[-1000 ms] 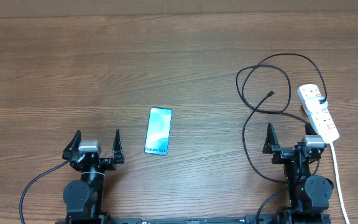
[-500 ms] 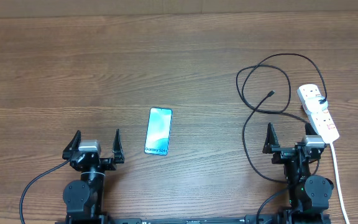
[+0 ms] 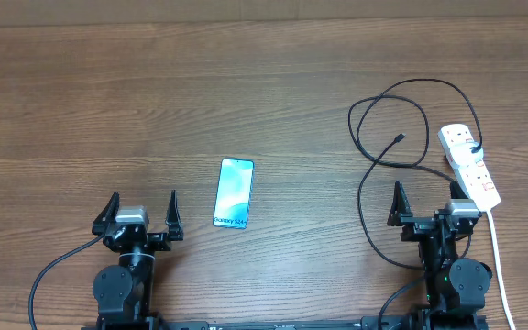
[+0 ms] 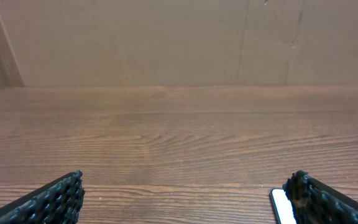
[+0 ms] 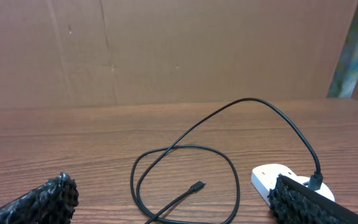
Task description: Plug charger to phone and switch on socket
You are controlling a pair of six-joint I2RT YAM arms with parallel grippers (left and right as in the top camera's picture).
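Note:
The phone point(image 3: 234, 193) lies flat on the wooden table, light blue screen up, just right of my left gripper point(image 3: 141, 208). That gripper stands open and empty; in its wrist view a corner of the phone point(image 4: 279, 204) shows beside the right finger. The charger cable point(image 3: 367, 197) loops over the table's right side, its small black connector point(image 3: 400, 139) lying free inside the loop. In the right wrist view the connector point(image 5: 196, 186) rests ahead of my open, empty right gripper point(image 5: 179, 202). The white socket strip point(image 3: 468, 163) lies just beyond my right gripper point(image 3: 426, 198), the cable plugged into its far end.
A thick white cord point(image 3: 499, 261) runs from the socket strip toward the near table edge, past the right arm's base. A brown cardboard wall point(image 5: 166, 50) closes the far side of the table.

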